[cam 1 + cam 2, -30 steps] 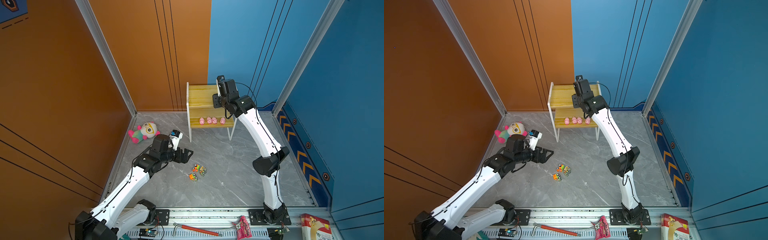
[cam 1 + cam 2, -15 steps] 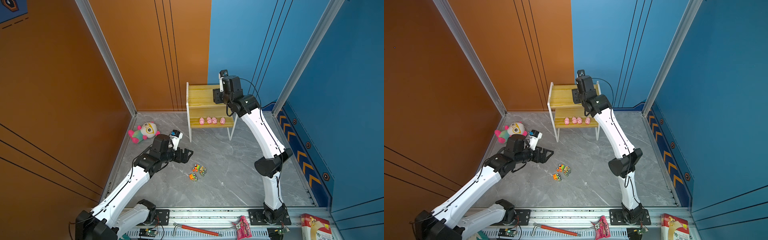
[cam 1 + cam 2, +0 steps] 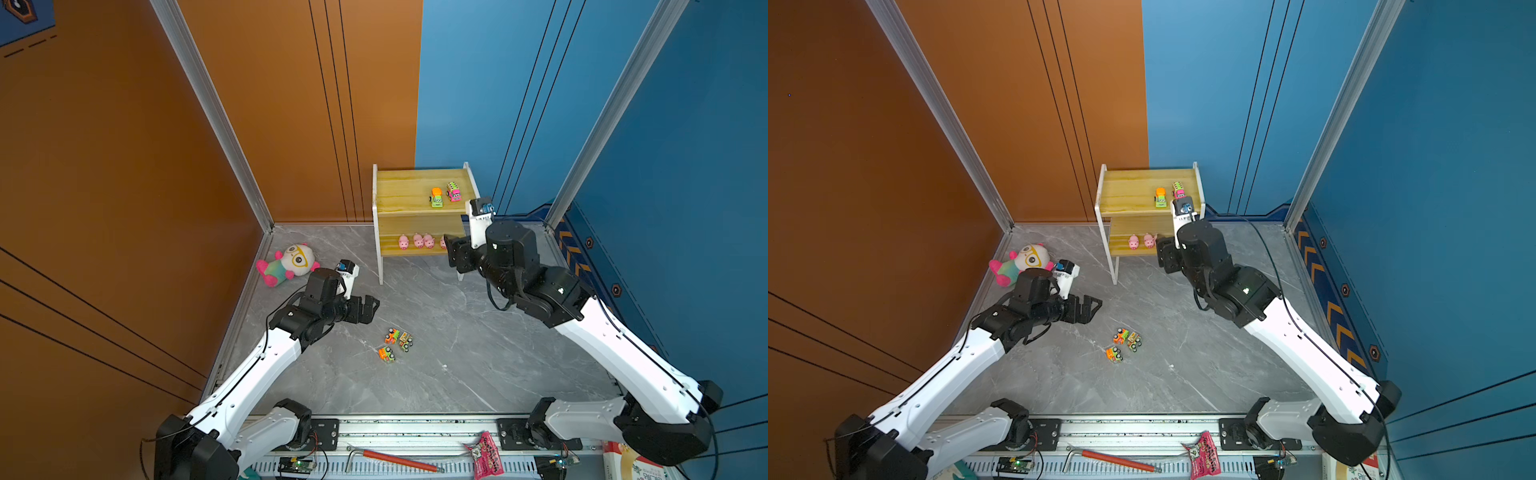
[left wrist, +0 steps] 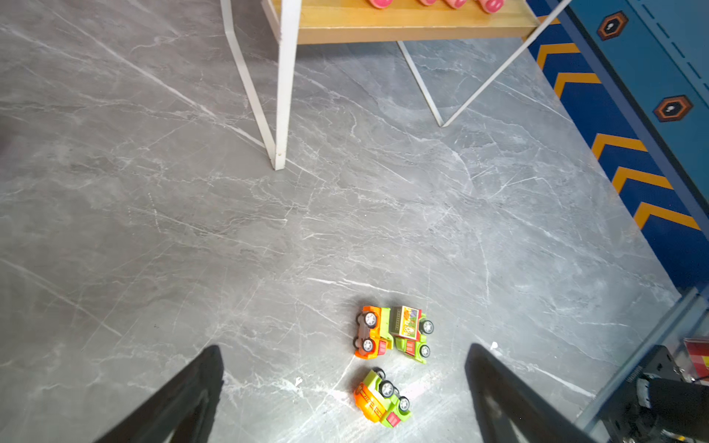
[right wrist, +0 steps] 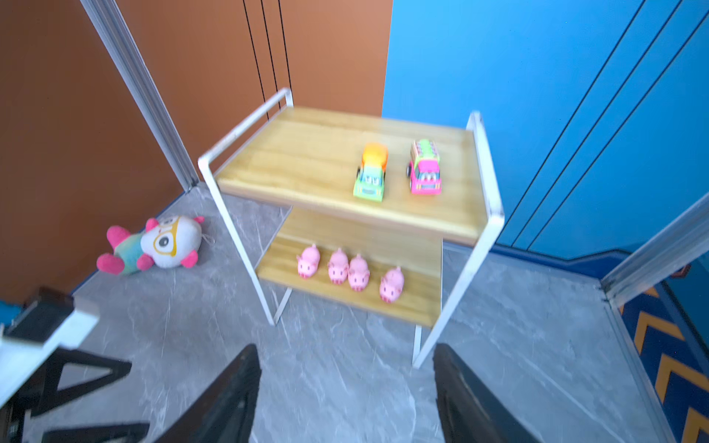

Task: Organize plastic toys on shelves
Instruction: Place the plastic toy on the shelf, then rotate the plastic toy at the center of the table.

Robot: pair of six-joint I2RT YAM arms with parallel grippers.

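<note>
Three trucks [image 4: 374,333] lie clustered on the floor [image 3: 457,353]. My left gripper [image 3: 370,309] hangs near them, jaws wide apart — empty. Farther on, my right gripper [image 5: 345,349], jaws apart too, faces the rack [image 5: 307,153]: four pigs [image 5: 337,266] on its lower board, two trucks [image 5: 370,172] on top.

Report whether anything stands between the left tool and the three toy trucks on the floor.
Nothing visible does. The left tool hovers open over the grey floor, and the three toy trucks lie just ahead of it with only bare floor between.
</note>
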